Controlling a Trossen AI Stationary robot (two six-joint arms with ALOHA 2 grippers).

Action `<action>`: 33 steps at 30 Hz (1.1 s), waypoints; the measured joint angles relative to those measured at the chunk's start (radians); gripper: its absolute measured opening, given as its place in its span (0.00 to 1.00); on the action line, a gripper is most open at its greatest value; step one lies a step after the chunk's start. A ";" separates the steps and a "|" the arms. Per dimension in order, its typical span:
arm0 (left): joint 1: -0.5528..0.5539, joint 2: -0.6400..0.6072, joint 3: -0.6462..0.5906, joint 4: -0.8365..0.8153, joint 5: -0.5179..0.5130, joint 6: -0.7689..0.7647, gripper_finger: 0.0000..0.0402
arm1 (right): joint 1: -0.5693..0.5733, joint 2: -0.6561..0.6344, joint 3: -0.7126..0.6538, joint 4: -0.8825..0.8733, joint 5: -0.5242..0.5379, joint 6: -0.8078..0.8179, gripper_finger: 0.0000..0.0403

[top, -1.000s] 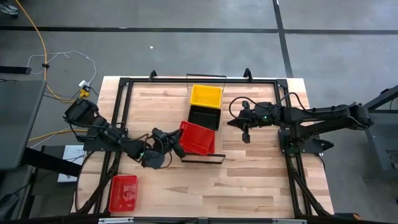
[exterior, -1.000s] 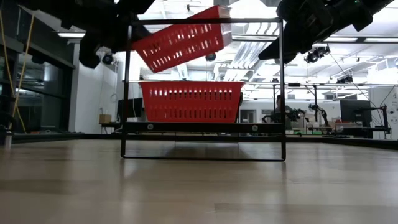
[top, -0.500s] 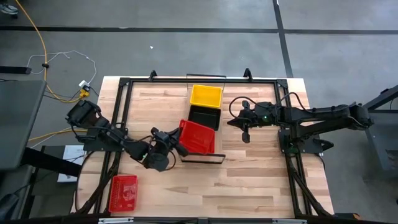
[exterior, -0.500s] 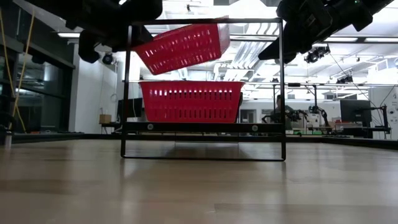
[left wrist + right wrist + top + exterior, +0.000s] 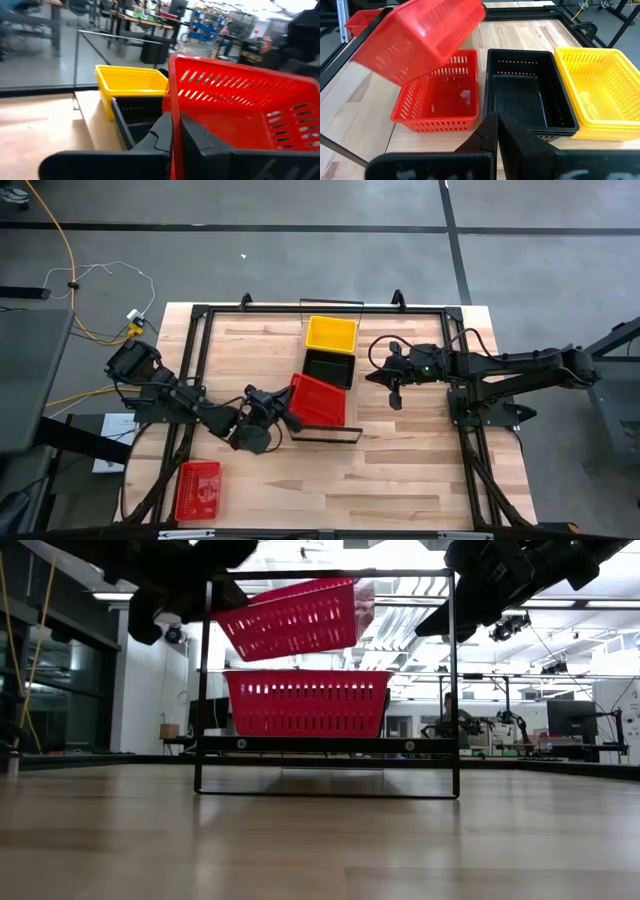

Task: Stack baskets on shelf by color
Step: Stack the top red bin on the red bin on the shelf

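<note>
My left gripper [image 5: 287,412] is shut on a red basket [image 5: 318,400] and holds it in the air above another red basket [image 5: 305,702]. That lower basket stands on the shelf [image 5: 330,744]. A black basket [image 5: 328,367] and a yellow basket [image 5: 331,333] follow it along the shelf toward the far edge. The right wrist view shows the held basket [image 5: 420,40] tilted over the lower red one [image 5: 437,100]. My right gripper [image 5: 394,398] is shut and hovers to the right of the shelf, touching nothing. My left gripper pinches the held red basket by the rim of its short end wall [image 5: 170,95], with one finger [image 5: 161,136] outside the wall and the other [image 5: 197,140] inside. The fingers come from the table's left, nearly level. The basket is lifted clear and tilts, its free end higher.
A third red basket [image 5: 197,490] lies on the tabletop near the left near corner. Thin black wire frames [image 5: 453,680] stand at both short ends of the shelf. A black metal frame [image 5: 465,360] runs around the tabletop. Bare wood lies right of the shelf.
My left gripper has tipped the held red basket closer to level above the red basket on the shelf: the raised free end has come down a little. The right arm has kept still.
</note>
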 joint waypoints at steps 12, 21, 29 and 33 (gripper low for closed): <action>-0.025 0.050 0.000 0.004 -0.029 -0.109 0.00 | 0.000 0.000 0.000 0.000 0.000 0.011 0.00; -0.012 0.076 0.003 0.014 -0.028 -0.151 0.00 | 0.000 0.000 0.000 0.002 0.000 0.013 0.00; 0.004 0.072 0.002 0.005 -0.071 -0.134 0.00 | 0.000 0.000 0.000 0.002 0.000 0.010 0.00; 0.004 0.072 0.002 0.006 -0.097 -0.110 0.00 | 0.000 0.000 0.000 0.002 0.000 0.010 0.00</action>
